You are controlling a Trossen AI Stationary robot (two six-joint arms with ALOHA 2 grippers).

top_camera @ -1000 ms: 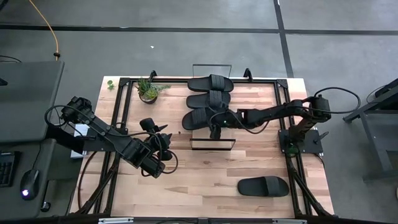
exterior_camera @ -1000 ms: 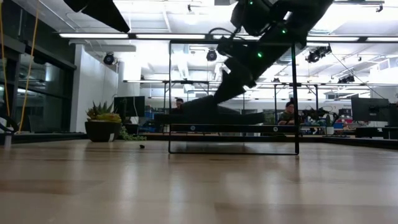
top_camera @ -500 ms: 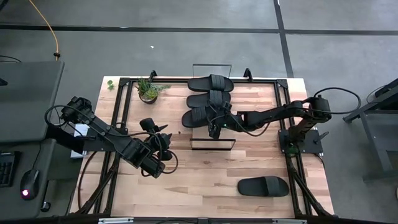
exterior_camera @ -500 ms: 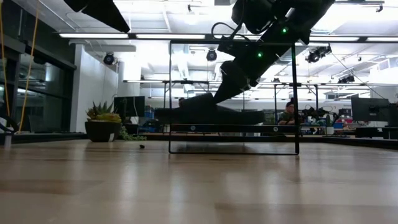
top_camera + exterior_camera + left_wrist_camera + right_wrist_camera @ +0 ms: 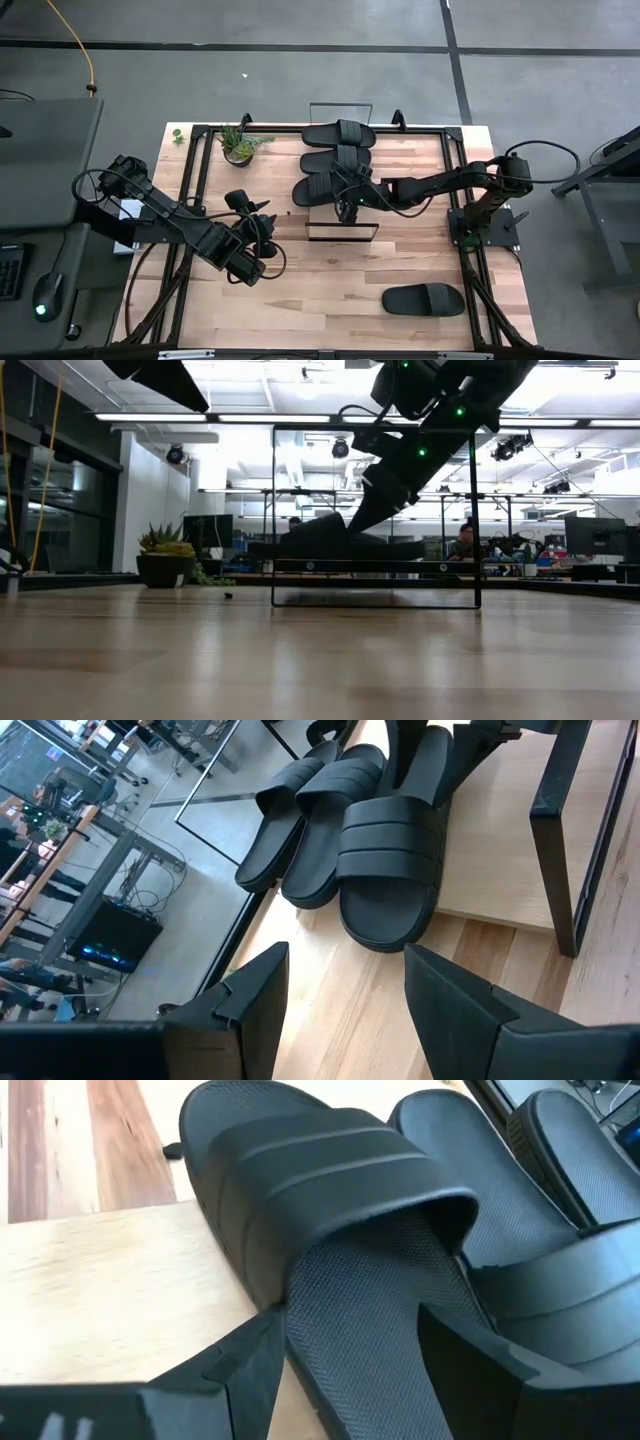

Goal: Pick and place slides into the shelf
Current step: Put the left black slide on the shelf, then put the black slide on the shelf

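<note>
Since a second ago, my right gripper (image 5: pixel 349 196) has barely moved over the shelf (image 5: pixel 345 212), its fingers apart around the heel of the nearest slide (image 5: pixel 330 1250). That slide lies on the shelf beside two others (image 5: pixel 338 146). A fourth slide (image 5: pixel 423 299) sits unmoved on the table (image 5: pixel 330 280), well apart. My left gripper (image 5: pixel 252 222) waits, fingers apart, left of the shelf.

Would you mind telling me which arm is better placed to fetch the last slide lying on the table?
The right. The remaining slide lies on the table's right side, near the right arm's base. The right gripper is at the third slide on the shelf; the left gripper waits farther left.
</note>
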